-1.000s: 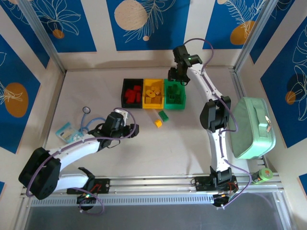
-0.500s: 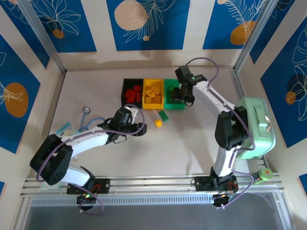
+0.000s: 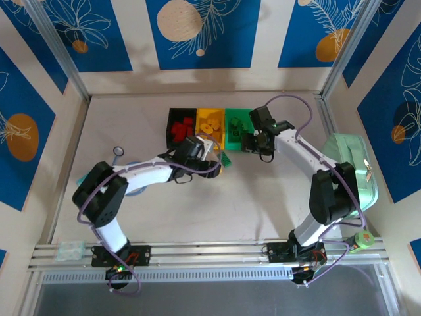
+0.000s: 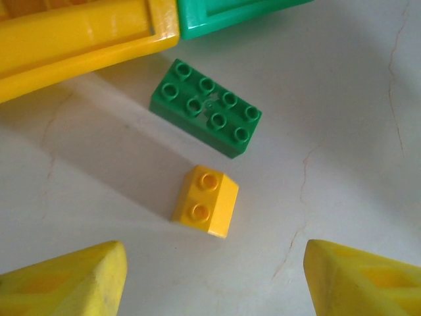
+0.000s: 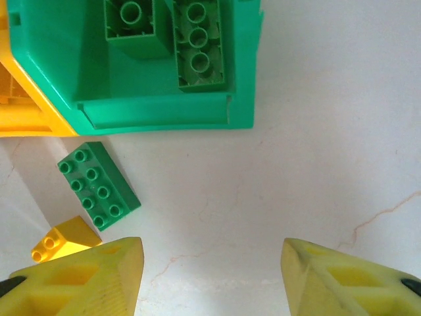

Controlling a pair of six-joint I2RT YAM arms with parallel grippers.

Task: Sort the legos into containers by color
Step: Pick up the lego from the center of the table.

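Legos outside the bins: one green brick (image 4: 205, 107) and a small yellow brick (image 4: 205, 201). Both are on the surface (image 4: 355, 131) just in front of where the yellow bin (image 4: 72, 36) meets the green bin (image 4: 230, 13). They're close but not touching, and the green brick sits clear of both rims. The left end effector (image 4: 215, 263) hovers over them, fingers spread, pinching nothing. The right end effector (image 5: 210, 263) is spread and empty too, over bare surface off the green bin's front edge. Red pieces (image 3: 183, 129) are in the black bin (image 3: 171, 118).

eight-stud brick (image 4: 206, 107): before bins (image 4: 79, 36) | sloped brick (image 4: 205, 200): just before it
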